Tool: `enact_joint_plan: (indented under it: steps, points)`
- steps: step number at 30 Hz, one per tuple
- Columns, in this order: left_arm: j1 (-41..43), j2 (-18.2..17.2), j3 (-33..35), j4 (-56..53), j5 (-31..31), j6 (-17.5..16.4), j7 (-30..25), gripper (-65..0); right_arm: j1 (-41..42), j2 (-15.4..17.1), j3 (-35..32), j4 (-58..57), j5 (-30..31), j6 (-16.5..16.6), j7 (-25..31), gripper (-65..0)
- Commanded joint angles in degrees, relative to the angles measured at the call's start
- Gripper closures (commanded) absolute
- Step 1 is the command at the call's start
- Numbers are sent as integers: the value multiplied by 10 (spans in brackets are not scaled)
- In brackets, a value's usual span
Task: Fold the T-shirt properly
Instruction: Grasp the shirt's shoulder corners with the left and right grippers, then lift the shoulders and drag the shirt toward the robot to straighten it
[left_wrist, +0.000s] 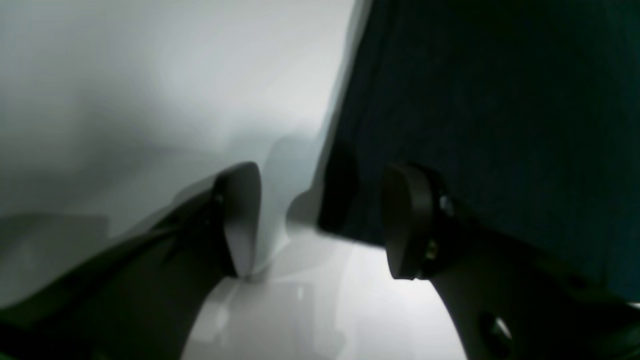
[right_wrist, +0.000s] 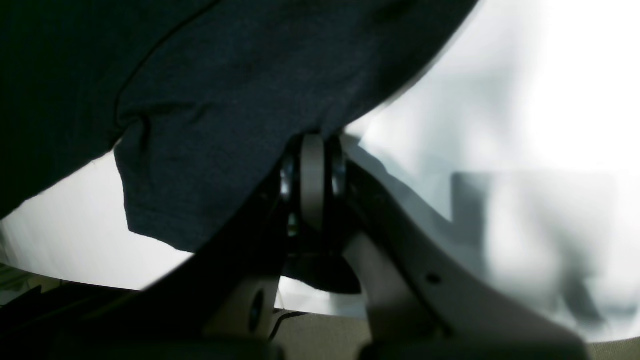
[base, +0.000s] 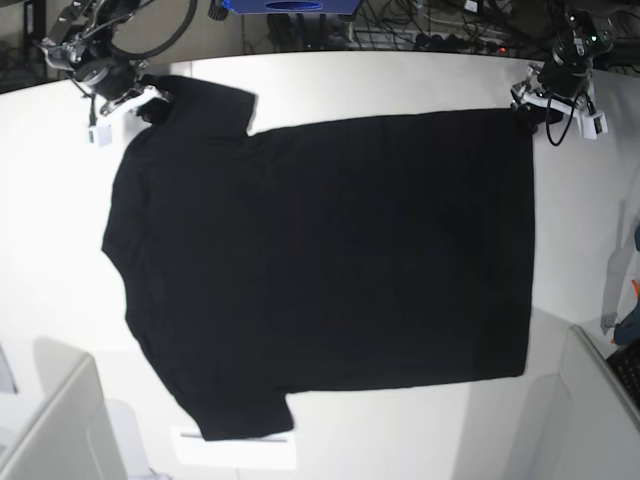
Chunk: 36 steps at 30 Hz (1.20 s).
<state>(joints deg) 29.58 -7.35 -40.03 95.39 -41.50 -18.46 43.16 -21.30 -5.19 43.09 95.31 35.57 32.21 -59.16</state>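
The white table (base: 400, 80) fills nearly the whole base view, curving away at the far edge where cables and dark equipment sit behind it. Spread flat across most of it lies the black T-shirt (base: 330, 260), plain side up, collar end toward the left of that view and hem toward the right, with 1 short sleeve (base: 205, 100) reaching to the far left corner and the other sleeve (base: 240, 415) at the near edge. A white sheet (base: 235, 450) pokes out from under that near sleeve.

At the far left corner, the right gripper (right_wrist: 313, 150) has its 2 jaws pressed together on the edge of the far sleeve; its wrist view shows dark cloth (right_wrist: 225, 100) bunched just above the closed pads.

At the far right corner, the left gripper (left_wrist: 320, 220) sits at the hem corner (base: 522, 118). Its 2 fingers (left_wrist: 407, 225) stand apart, 1 over bare table and 1 against the dark fabric (left_wrist: 475, 100), with the shirt's edge between them and nothing pinched.
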Motion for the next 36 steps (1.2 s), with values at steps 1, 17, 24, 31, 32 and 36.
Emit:
enact_joint_plan:
  steps: [1, 17, 24, 31, 32, 36]
  points:
    - [1, 3, -2, 6, -1, -2, 4, -364, -5, 5, -3, -1, -41, -3, -30, 0]
    - [47, -10, -50, 72, -6, -4, 110, 0, -49, 10, 0, 124, -41, -3, -30, 0]
    - [102, -10, -99, 166, -7, -4, 110, 0, -90, 8, -3, 197, -36, -1, -30, 0]
    - [91, -14, -101, 166, -159, 1, 143, 0, -50, 29, -4, 200, 43, -4, -35, 0]
    - [80, -14, -101, 166, -176, 9, 154, 0, -37, 34, -4, 199, 49, -6, -37, 0]
    - [28, -10, -109, 165, -191, 60, 200, 0, 34, 38, 0, 197, 52, -6, -91, 0]
